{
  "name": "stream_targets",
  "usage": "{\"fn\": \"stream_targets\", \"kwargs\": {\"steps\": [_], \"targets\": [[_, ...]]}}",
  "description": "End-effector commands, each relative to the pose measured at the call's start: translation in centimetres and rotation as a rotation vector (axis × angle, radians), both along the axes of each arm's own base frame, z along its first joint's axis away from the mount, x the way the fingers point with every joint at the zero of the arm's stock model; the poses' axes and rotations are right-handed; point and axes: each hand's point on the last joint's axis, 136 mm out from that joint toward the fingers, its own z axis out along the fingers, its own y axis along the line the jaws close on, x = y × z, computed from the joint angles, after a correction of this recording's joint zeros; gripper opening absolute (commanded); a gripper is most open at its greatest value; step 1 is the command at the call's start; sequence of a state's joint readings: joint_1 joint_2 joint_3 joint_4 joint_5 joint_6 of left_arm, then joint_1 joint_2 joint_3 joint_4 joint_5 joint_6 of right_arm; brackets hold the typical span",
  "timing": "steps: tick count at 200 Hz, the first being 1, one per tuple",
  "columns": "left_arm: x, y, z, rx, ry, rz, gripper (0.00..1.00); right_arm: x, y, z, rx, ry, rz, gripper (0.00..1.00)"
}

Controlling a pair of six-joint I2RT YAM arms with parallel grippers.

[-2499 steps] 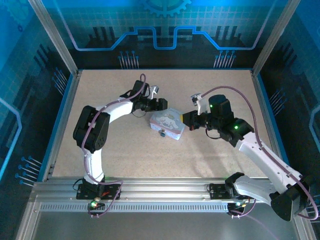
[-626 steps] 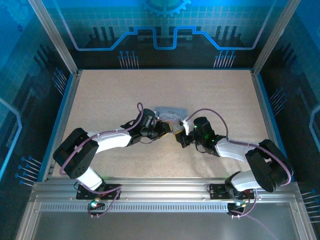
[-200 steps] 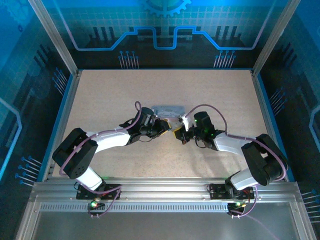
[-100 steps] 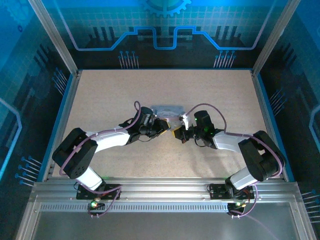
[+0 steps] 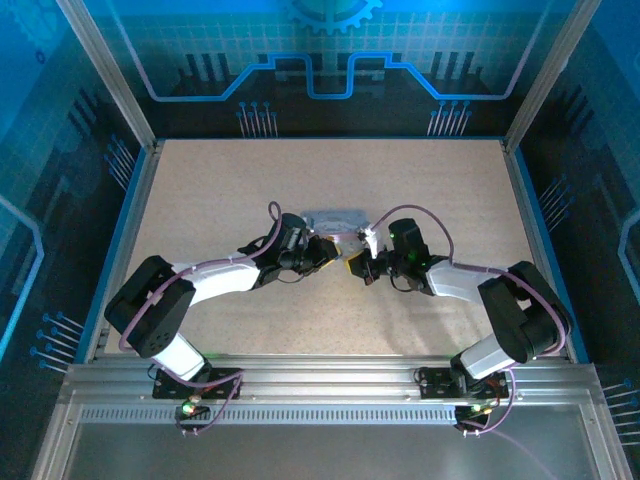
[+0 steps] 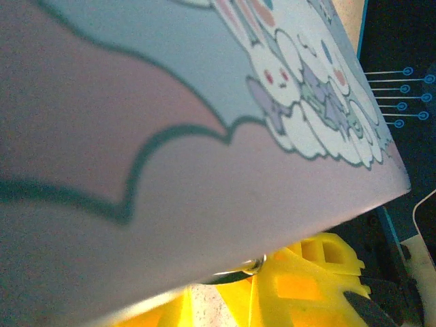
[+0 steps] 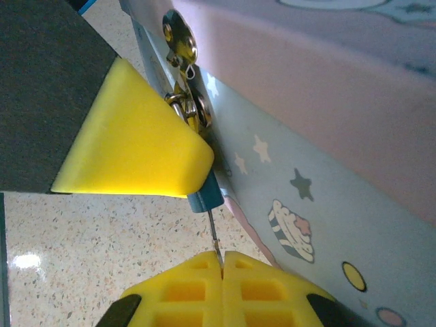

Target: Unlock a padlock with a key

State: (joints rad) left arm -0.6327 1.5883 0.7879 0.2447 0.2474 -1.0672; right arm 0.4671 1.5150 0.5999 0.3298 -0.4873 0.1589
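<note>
Have closed in on the tin (image 5: 335,218) since the earlier wide pose, meeting near the desk's middle. Clamps the key (image 7: 214,237) tight in the right end effector (image 7: 221,262), shaft reaching up to the padlock (image 7: 204,198) hanging at the tin's hasp (image 7: 180,41). Braces the padlock with a finger (image 7: 136,146) of the left end effector (image 5: 328,252), probably against the twist; cannot tell whether that one is open or closed.

Cool blue light tints the top view; the left wrist view's tin (image 6: 170,170) is blurred, and glare dots the tabletop (image 7: 82,231).
</note>
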Motion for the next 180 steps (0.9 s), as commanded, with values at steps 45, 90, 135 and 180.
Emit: {"fn": "stream_targets", "kwargs": {"steps": [45,90,135,180], "targets": [[-2.3,-2.9,3.4,-0.098,-0.043,-0.175,0.16,3.4,0.5,4.9,0.082,-0.183,-0.005,0.00],[-2.3,-3.0,3.3,-0.099,-0.042,-0.178,0.16,2.9,1.2,5.7,0.130,-0.178,0.028,0.00],[-2.2,-3.1,3.1,-0.099,-0.039,-0.176,0.16,2.6,2.6,6.6,0.148,-0.185,0.060,0.00],[-2.1,-3.3,3.2,-0.107,-0.037,-0.179,0.16,2.1,3.0,6.8,0.140,-0.190,0.071,0.00]]}}
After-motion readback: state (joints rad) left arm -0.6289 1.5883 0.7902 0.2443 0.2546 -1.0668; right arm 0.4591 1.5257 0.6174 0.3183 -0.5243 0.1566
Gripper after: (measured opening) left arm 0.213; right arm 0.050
